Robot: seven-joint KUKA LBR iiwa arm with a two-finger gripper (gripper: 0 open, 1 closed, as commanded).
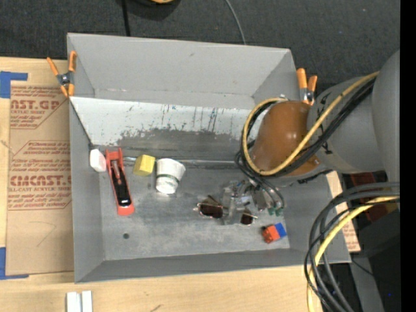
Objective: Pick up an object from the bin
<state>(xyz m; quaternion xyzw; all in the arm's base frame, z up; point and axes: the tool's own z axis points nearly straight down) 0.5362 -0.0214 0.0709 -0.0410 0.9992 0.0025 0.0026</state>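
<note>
Gripper (246, 200) low at the grey bin's (91, 239) right, over a dark brown shiny object (211, 208); how wide it stands cannot be told. White cup (169, 174), yellow block (144, 165) and red tool (119, 182) lie left.

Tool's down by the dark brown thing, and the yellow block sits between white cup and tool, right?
Not quite. The camera view shows the yellow block on the white cup's far side, between it and the long orange thing. The tool is down by the dark brown thing.
</note>
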